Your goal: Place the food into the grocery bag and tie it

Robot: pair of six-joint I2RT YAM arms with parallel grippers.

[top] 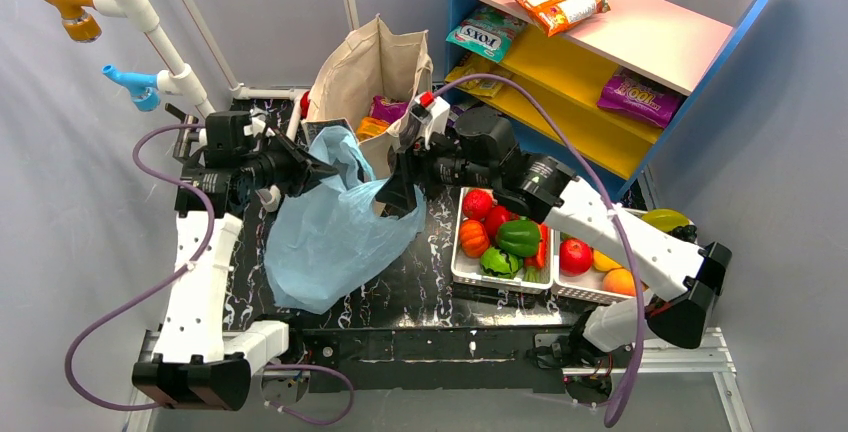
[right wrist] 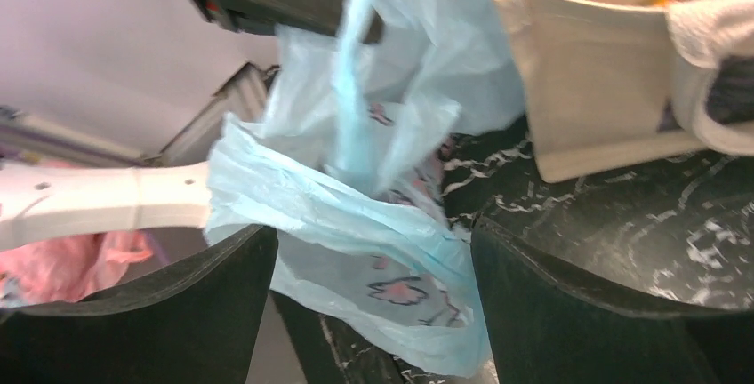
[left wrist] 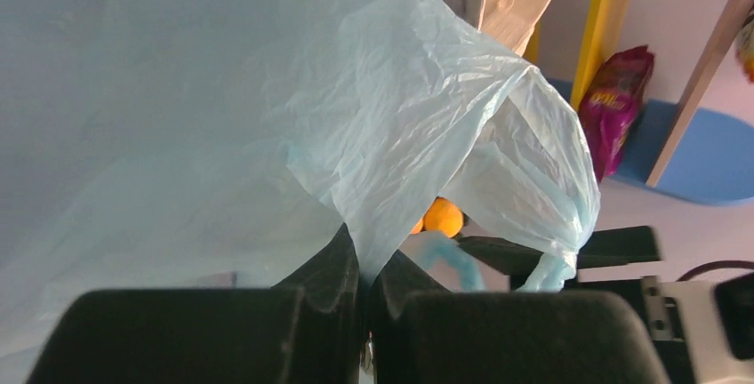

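Bag [top: 325, 237]: hangs crumpled over the table [top: 440, 287], left of centre, with its upper edge held up near the tote [top: 370, 67]. Left gripper [top: 322, 172]: clamps tight on a fold of that edge, fingers [left wrist: 333, 268] pressed together with the film pinched between. Right gripper [top: 397, 197]: gapes wide at the bag's right side, fingers [right wrist: 178, 313] far apart. A twisted strip of film hangs in the gap, not clamped. Food [top: 505, 237]: sits in two baskets [top: 460, 274] just right of the bag, apart from it.
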